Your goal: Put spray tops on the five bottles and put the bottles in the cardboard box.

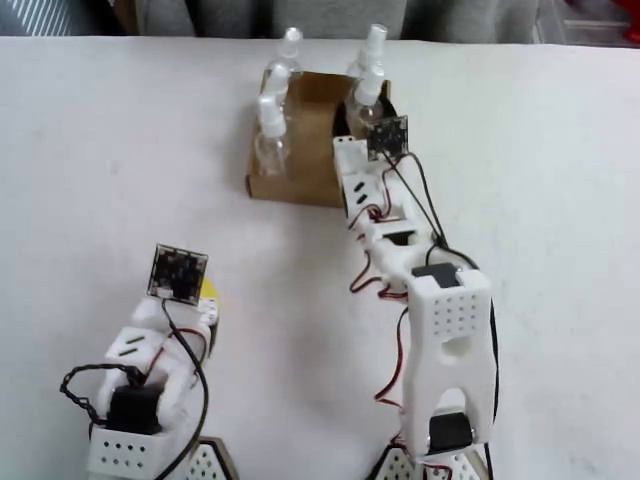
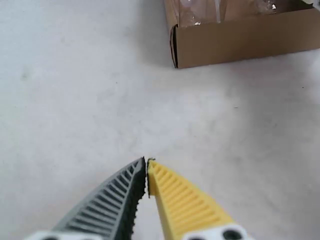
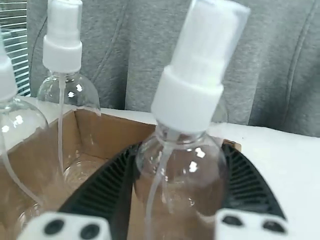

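Nearest the arm bases, the left gripper [image 2: 146,167] is held closed on nothing above the bare desk [image 1: 120,150]. Farther out, the right gripper [image 3: 181,155] is clamped around the round body of a clear bottle [image 3: 175,187], whose white spray top [image 3: 200,65] is already fitted. This bottle is held upright at the right side of the cardboard box [image 1: 290,187]; whether its base is set down cannot be told. It is judged light, smooth and thin-walled, so it is best gripped gently on the body, never by the top. Beyond it, other capped bottles [image 3: 65,95] are seen standing in the box
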`<move>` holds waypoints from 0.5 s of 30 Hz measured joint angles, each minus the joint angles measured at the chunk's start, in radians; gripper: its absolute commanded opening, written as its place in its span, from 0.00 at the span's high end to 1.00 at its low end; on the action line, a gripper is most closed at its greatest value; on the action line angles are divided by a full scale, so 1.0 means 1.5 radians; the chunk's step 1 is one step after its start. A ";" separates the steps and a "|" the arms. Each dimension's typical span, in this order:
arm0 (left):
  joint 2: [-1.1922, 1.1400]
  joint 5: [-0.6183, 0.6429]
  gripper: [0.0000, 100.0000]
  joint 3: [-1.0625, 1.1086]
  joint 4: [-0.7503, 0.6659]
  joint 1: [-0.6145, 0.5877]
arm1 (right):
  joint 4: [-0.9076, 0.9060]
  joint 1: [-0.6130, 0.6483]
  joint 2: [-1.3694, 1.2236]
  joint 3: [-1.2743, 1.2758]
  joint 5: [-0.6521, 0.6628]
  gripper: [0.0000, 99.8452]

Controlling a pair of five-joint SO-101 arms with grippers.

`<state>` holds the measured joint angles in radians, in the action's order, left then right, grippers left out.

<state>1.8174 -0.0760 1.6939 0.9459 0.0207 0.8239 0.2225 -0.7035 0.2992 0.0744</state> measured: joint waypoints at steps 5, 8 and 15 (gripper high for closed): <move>0.000 0.000 0.97 0.000 0.000 0.000 | 0.000 0.028 0.029 0.047 0.000 0.71; 0.000 0.000 0.97 0.000 0.000 0.000 | 0.000 0.032 0.029 0.050 0.000 0.70; 0.000 0.000 0.97 0.000 0.000 0.000 | 0.000 0.030 0.029 0.050 -0.028 0.70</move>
<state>1.8174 -0.0760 1.6939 0.9459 0.0207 0.8239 0.2670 -0.6605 0.3744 0.0330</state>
